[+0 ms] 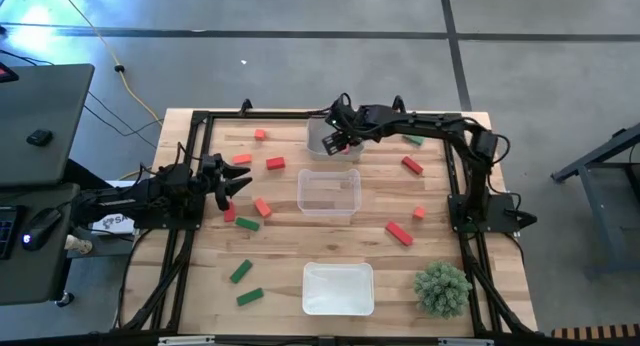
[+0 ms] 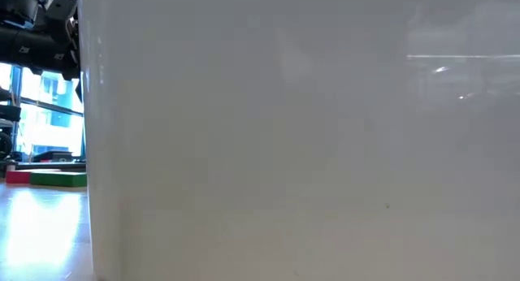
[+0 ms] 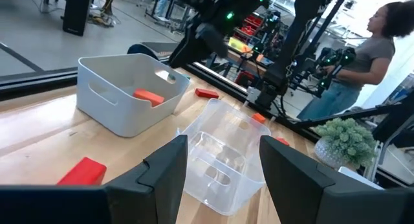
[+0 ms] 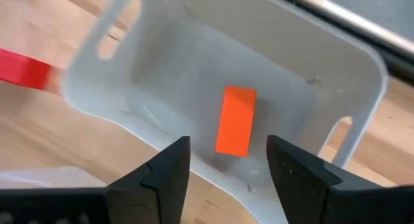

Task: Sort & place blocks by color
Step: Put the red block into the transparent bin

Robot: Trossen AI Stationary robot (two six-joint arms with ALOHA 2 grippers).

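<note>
Orange-red, deep red and green blocks lie flat over the table. My right gripper (image 1: 336,143) (image 4: 226,153) hangs open above the grey-white far tray (image 1: 318,136), pointing down. One orange-red block (image 4: 235,120) lies flat on that tray's floor, below the gap between the fingers and apart from them. A deep red block (image 4: 22,74) lies outside the tray wall. My left gripper (image 1: 236,182) (image 3: 223,153) is open near the table's left side, facing the clear middle tray (image 3: 220,162). Close to it lie a red block (image 1: 229,214), an orange-red block (image 1: 263,207) and a green block (image 1: 247,224).
A white tray (image 1: 338,288) sits at the near edge and its wall (image 2: 309,151) fills most of the low view. A spiky green plant ball (image 1: 442,288) stands at the near right. More blocks (image 1: 399,233) (image 1: 412,166) lie on the right. A person (image 3: 369,56) stands beyond the table.
</note>
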